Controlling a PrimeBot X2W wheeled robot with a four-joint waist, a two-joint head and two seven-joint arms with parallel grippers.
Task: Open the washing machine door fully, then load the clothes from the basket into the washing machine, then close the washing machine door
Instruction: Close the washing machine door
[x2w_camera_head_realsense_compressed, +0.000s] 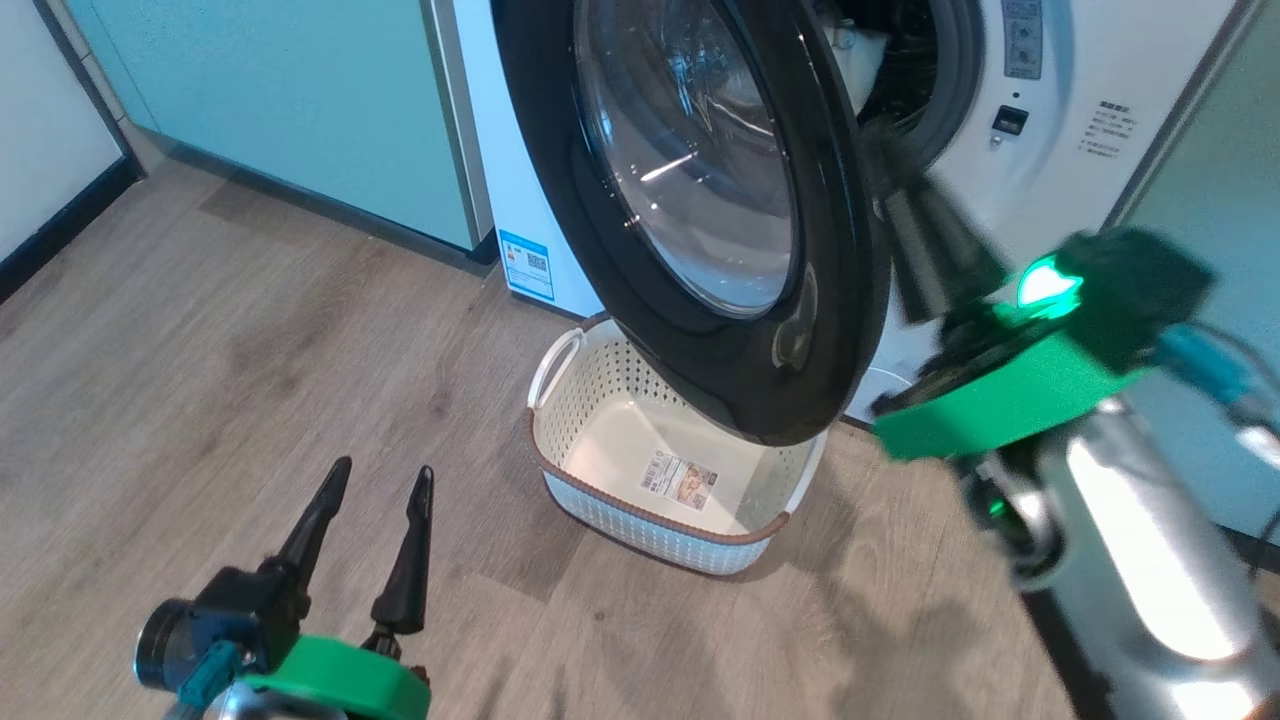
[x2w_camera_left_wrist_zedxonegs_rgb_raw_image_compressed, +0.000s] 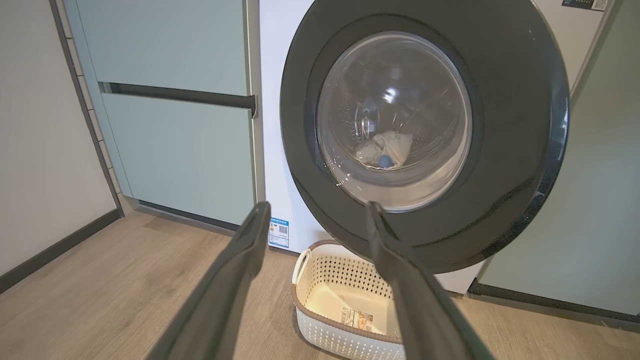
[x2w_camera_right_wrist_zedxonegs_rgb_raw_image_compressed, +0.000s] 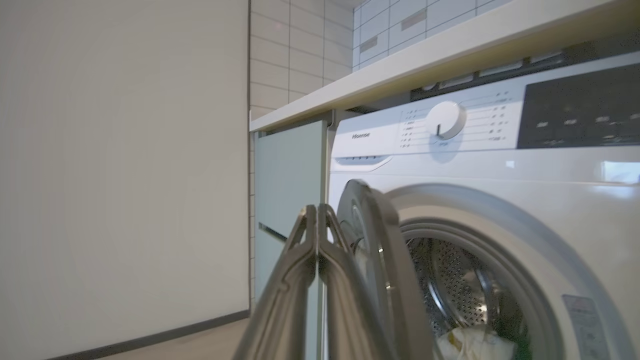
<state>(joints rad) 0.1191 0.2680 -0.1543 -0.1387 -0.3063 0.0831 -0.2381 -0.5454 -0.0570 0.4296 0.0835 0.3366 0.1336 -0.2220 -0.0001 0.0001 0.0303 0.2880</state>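
Note:
The washing machine (x2w_camera_head_realsense_compressed: 1040, 190) stands with its black-rimmed door (x2w_camera_head_realsense_compressed: 700, 200) swung partway out over the basket (x2w_camera_head_realsense_compressed: 640, 520). In the basket lies just a sticker on its bare floor. Through the door glass (x2w_camera_left_wrist_zedxonegs_rgb_raw_image_compressed: 395, 120) I see pale clothes (x2w_camera_left_wrist_zedxonegs_rgb_raw_image_compressed: 385, 149) with a blue patch in the steel drum, and they also show low in the drum opening (x2w_camera_right_wrist_zedxonegs_rgb_raw_image_compressed: 470, 345). My left gripper (x2w_camera_head_realsense_compressed: 380, 480) hangs open and empty over the floor, left of the basket. My right gripper (x2w_camera_head_realsense_compressed: 885, 150), blurred, is shut on nothing, close beside the door's free edge (x2w_camera_right_wrist_zedxonegs_rgb_raw_image_compressed: 385, 260).
Pale green cabinets (x2w_camera_head_realsense_compressed: 300, 100) flank the machine on the left, and another green panel (x2w_camera_head_realsense_compressed: 1220, 200) stands on the right. A white wall with dark skirting (x2w_camera_left_wrist_zedxonegs_rgb_raw_image_compressed: 55, 250) closes the far left. A countertop (x2w_camera_right_wrist_zedxonegs_rgb_raw_image_compressed: 450, 55) runs above the machine. Wood floor (x2w_camera_head_realsense_compressed: 200, 380) spreads in front.

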